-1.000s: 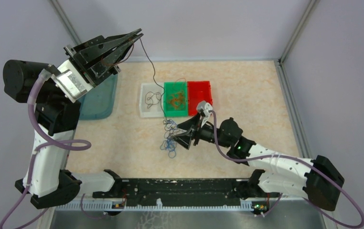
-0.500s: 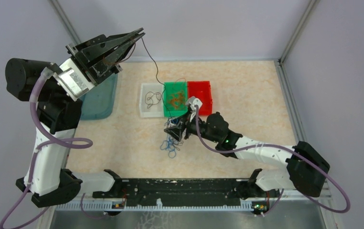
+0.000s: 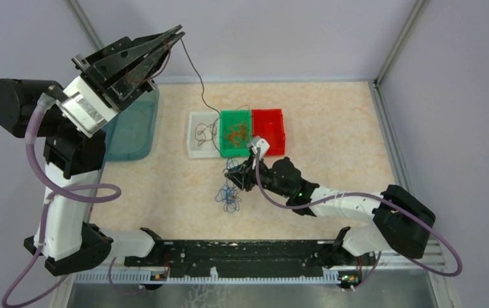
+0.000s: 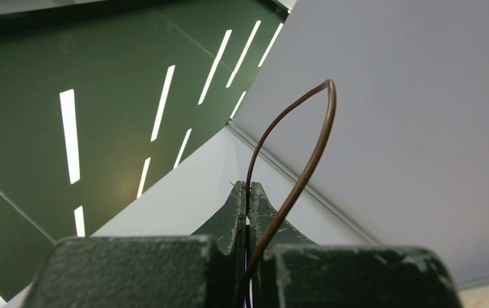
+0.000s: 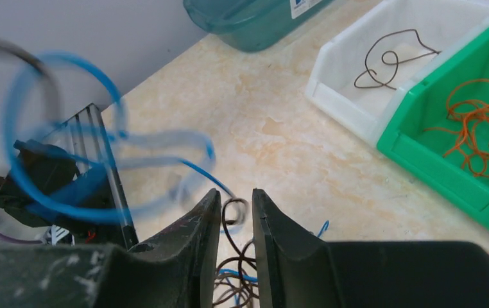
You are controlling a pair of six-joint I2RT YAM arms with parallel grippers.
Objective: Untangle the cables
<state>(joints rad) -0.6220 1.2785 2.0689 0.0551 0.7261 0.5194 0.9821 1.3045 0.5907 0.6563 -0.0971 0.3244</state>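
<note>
Right end effector (image 5: 235,197) crept left, barely parted — left end effector (image 4: 249,187) pinches brown cable (image 4: 330,96).

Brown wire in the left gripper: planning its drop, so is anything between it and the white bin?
Yes. The brown wire hangs from the left gripper down into the blue tangle at the right gripper, just short of the white bin.
</note>
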